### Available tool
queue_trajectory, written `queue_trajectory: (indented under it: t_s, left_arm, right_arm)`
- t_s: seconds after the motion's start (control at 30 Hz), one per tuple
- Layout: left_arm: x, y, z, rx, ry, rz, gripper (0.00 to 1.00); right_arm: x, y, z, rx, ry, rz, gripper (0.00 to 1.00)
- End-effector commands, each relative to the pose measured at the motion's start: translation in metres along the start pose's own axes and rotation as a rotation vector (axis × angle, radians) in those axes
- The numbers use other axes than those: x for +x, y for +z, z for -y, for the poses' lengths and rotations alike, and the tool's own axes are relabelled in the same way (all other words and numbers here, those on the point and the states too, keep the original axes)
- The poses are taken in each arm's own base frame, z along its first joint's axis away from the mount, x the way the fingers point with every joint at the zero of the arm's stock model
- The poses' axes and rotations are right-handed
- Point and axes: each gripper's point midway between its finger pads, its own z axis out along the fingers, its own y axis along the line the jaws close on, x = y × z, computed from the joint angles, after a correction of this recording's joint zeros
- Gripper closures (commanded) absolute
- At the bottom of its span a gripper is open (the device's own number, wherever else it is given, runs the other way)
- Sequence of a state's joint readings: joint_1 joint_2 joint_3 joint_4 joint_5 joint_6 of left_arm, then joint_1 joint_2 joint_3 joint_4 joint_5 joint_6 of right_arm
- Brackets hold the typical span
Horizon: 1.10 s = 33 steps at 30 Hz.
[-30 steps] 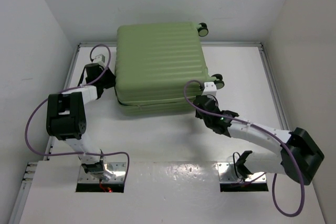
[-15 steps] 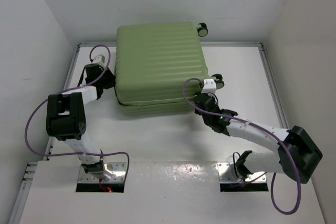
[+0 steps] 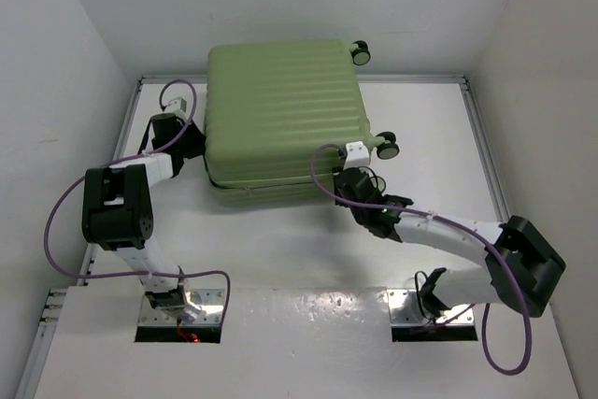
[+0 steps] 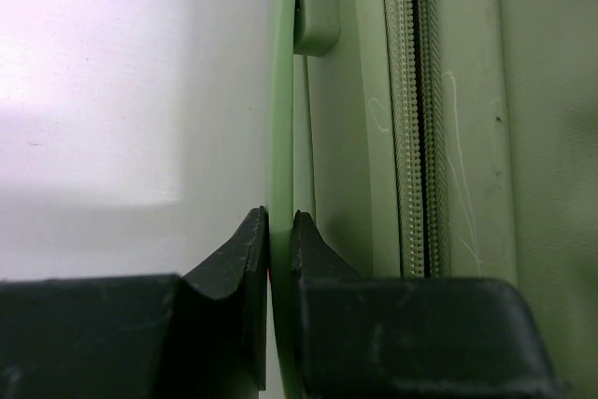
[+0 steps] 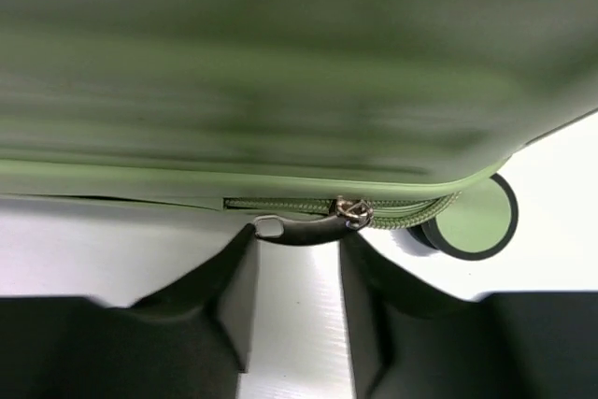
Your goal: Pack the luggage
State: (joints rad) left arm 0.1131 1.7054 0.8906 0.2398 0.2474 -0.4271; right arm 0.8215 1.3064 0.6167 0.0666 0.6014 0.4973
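Observation:
The luggage (image 3: 280, 109), a pale-green ribbed suitcase, lies flat and closed on the white table. At its left side my left gripper (image 3: 192, 142) is shut on a thin green handle band (image 4: 282, 91) of the luggage (image 4: 458, 137); the pinch shows in the left wrist view (image 4: 278, 217). My right gripper (image 3: 348, 178) is at the front right corner. In the right wrist view it stands open (image 5: 297, 249) under the luggage (image 5: 280, 63). The dark zipper pull (image 5: 299, 229) lies across the gap at the fingertips, hanging from its slider (image 5: 353, 212).
Two black caster wheels (image 3: 361, 49) (image 3: 387, 145) stick out on the right side; one wheel (image 5: 476, 217) sits just right of my right fingers. White walls close in on three sides. A raised rail (image 3: 481, 137) borders the table. Purple cables (image 3: 65, 221) loop off both arms.
My right gripper has slid left along the luggage's front edge, away from the wheel, and its jaws have spread a little. The left arm and luggage have not moved.

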Motion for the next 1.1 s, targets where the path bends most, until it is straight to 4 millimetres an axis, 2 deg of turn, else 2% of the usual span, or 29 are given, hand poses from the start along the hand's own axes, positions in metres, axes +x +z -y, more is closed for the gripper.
queue_trajectory:
  t_s: [0.0,0.27,0.37,0.43,0.47,0.5,0.57,0.73,0.77,0.83,0.87,0.9,0.97,1.07]
  left_arm:
    - [0.086,-0.020,-0.063,-0.204,-0.084,-0.273,1.00]
    - [0.087,-0.020,-0.062,-0.194,-0.077,-0.276,1.00]
    - [0.088,-0.022,-0.066,-0.202,-0.076,-0.283,1.00]
    - [0.084,-0.023,-0.064,-0.199,-0.074,-0.273,1.00]
    - [0.084,-0.025,-0.063,-0.199,-0.074,-0.275,1.00]
    - [0.082,-0.026,-0.067,-0.207,-0.082,-0.270,1.00]
    - [0.077,-0.028,-0.070,-0.213,-0.088,-0.257,1.00]
    - [0.077,-0.031,-0.075,-0.220,-0.098,-0.271,1.00]
    - [0.076,-0.032,-0.079,-0.226,-0.104,-0.268,1.00]
    - [0.076,-0.032,-0.077,-0.217,-0.105,-0.270,1.00]
    - [0.076,-0.032,-0.077,-0.216,-0.096,-0.271,1.00]
    - [0.076,-0.032,-0.077,-0.216,-0.096,-0.271,1.00]
    - [0.076,-0.032,-0.077,-0.216,-0.096,-0.271,1.00]
    - [0.076,-0.032,-0.077,-0.216,-0.096,-0.271,1.00]
  right_arm:
    - [-0.039,0.004,-0.001,0.049,0.015,0.122,0.64]
    - [-0.042,0.018,0.032,0.155,-0.009,0.126,1.00]
    - [-0.046,0.017,0.046,0.166,0.014,0.135,1.00]
    - [-0.043,0.013,0.044,0.113,0.026,0.134,1.00]
    - [-0.048,0.010,0.048,0.104,0.044,0.151,1.00]
    - [-0.038,0.010,0.044,0.060,0.039,0.126,1.00]
    - [-0.043,0.003,0.046,0.034,0.061,0.145,1.00]
    - [-0.040,-0.001,0.034,-0.091,0.092,0.118,1.00]
    - [-0.038,-0.002,0.026,-0.153,0.100,0.094,1.00]
    - [-0.037,-0.006,0.018,-0.203,0.119,0.068,0.92]
    - [-0.038,-0.008,0.018,-0.206,0.121,0.062,0.79]
    - [-0.045,-0.012,0.013,-0.224,0.129,0.070,0.74]
    - [-0.037,-0.017,0.004,-0.240,0.123,0.029,0.70]
    - [-0.036,-0.021,-0.003,-0.268,0.165,0.007,0.66]
